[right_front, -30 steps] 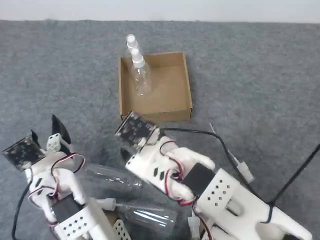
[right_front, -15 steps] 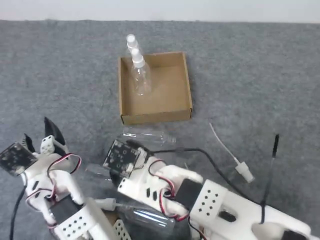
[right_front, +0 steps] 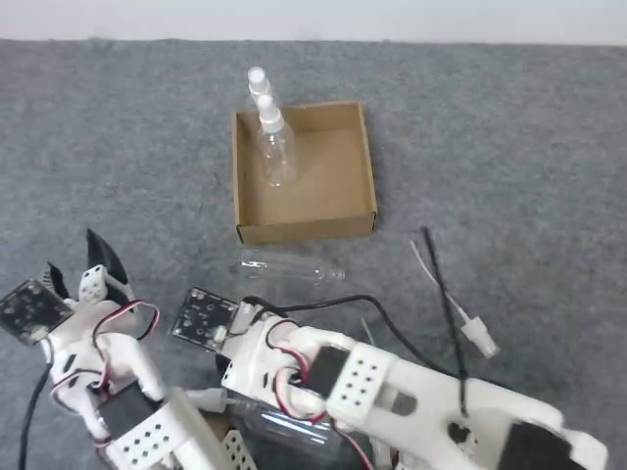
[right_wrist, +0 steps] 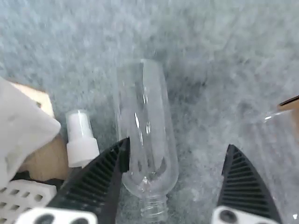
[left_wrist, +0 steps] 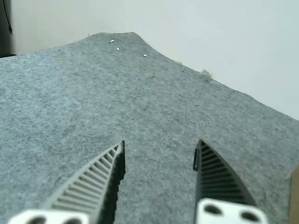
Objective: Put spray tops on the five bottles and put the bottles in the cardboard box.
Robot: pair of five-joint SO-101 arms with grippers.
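**A:** Right gripper (right_wrist: 177, 149): fingers spread wide, nothing clamped. We see it low over the grey carpet (right_front: 529, 137). An uncapped bottle (right_wrist: 147, 154) lies between the fingers, close against one of them, open neck bare.

**B:** Anything beside it?

**A:** A white spray top (right_wrist: 81, 140) lies just beside that bottle. We also catch part of a second clear bottle (right_wrist: 280, 140) near the other finger.

**B:** Left gripper?

**A:** Left gripper (left_wrist: 159, 158): fingers apart, empty, over bare carpet at the near left.

**B:** Where do we stand on the box?

**A:** The cardboard box (right_front: 306, 227) sits far centre. There are two capped bottles at its far-left corner. The front capped bottle (right_front: 277, 157) is inside. The rear capped bottle (right_front: 257, 80) is right behind it, and we can't tell whether its base is inside.

**B:** Outside the box?

**A:** A topless bottle (right_front: 292, 267) lies on its side just near of the box's near wall. A loose spray top (right_front: 478, 335) with its dip tube lies to the right, well apart from the box, and a black cable (right_front: 443, 294) crosses beside it. At the near edge we see one more lying bottle (right_front: 284, 423) under the right arm.
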